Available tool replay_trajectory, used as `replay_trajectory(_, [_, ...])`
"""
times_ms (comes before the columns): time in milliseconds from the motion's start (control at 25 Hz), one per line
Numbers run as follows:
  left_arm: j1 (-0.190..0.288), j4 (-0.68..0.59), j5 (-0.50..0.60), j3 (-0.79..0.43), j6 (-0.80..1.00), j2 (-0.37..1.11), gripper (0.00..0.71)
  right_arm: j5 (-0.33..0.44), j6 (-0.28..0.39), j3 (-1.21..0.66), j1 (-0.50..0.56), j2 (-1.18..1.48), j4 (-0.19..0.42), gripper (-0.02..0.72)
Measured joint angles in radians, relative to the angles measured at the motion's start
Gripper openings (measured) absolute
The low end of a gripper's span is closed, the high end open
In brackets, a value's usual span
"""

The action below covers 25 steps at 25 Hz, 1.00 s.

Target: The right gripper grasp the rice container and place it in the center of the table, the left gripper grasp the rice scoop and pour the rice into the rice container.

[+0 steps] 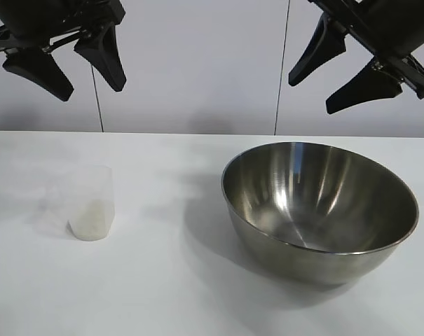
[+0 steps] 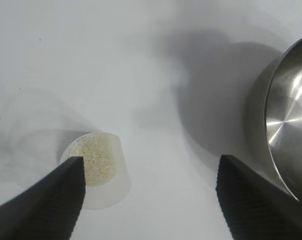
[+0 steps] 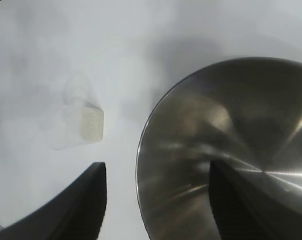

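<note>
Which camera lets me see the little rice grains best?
The left wrist view: it looks down into the rice scoop, so single grains of the rice show. The exterior view shows only a whitish layer through the cup's wall. The right wrist view shows a pale patch, no separate grains.

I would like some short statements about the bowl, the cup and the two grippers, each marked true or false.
1. The rice container is empty. True.
2. The rice scoop lies tipped over. False: it stands upright on the table.
3. The rice is inside the scoop. True.
4. The right gripper holds the container's rim. False: it hangs open above it.
5. The left gripper is open, above the scoop. True.
</note>
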<state>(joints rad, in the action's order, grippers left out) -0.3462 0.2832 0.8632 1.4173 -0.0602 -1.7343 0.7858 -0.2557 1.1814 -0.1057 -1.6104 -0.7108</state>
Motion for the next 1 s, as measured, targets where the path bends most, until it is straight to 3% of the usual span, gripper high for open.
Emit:
replay_trajectory(320, [0.0, 0.0, 0.0, 0.0, 0.0, 0.0, 0.533, -0.001, -0.011, 0.0, 0.0, 0.0, 0.009, 0.412])
replay_trajectory(440, [0.0, 0.0, 0.0, 0.0, 0.0, 0.0, 0.533, 0.008, -0.056, 0.0, 0.0, 0.0, 0.09, 0.412])
replay_trajectory(600, [0.0, 0.0, 0.0, 0.0, 0.0, 0.0, 0.533, 0.064, -0.039, 0.0, 0.017, 0.0, 0.2, 0.412])
replay_trajectory(800, [0.0, 0.0, 0.0, 0.0, 0.0, 0.0, 0.533, 0.153, -0.006, 0.0, 0.106, 0.0, 0.236, 0.412])
replay_trajectory(1000, [0.0, 0.0, 0.0, 0.0, 0.0, 0.0, 0.533, 0.19, -0.003, 0.0, 0.166, 0.0, 0.312, 0.412])
